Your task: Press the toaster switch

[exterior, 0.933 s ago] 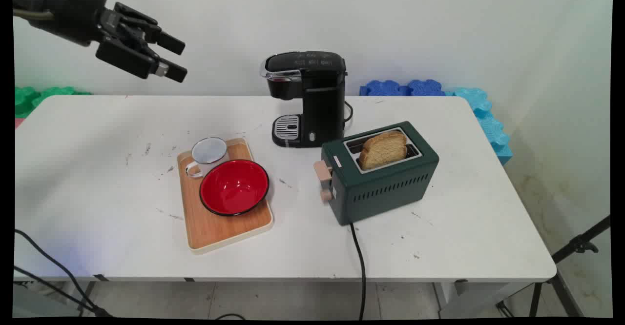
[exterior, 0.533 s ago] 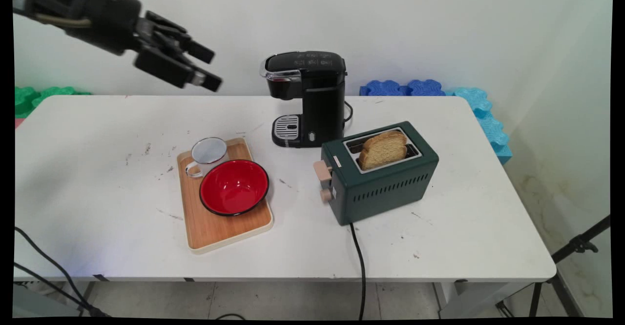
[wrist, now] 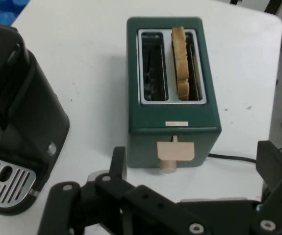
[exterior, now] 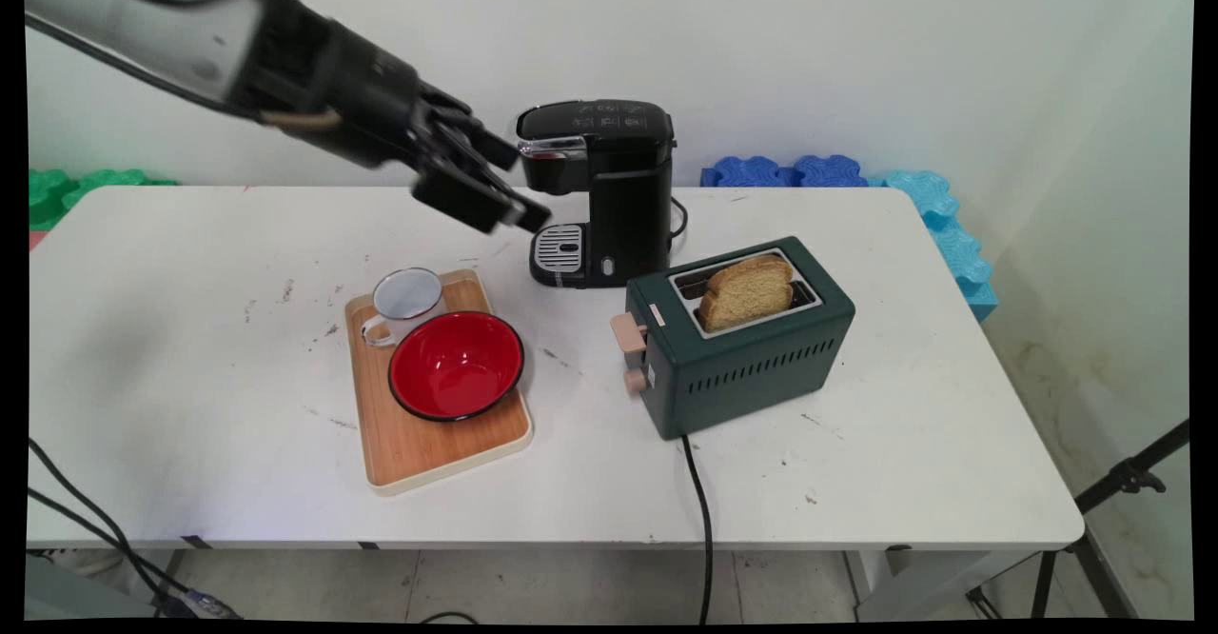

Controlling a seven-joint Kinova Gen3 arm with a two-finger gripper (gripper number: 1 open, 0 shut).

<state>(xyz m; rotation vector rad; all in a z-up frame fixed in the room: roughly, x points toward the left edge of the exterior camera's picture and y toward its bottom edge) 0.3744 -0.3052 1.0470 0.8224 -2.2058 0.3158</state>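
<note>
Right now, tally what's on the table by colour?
Black: 1, coffee maker
Green: 1, toaster
Red: 1, bowl
White: 1, mug
Wood-tone: 1, tray
Brown: 1, toast
Total: 6

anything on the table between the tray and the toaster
No, only bare table with a few dark marks lies between the tray and the toaster. The main view shows it.
</note>
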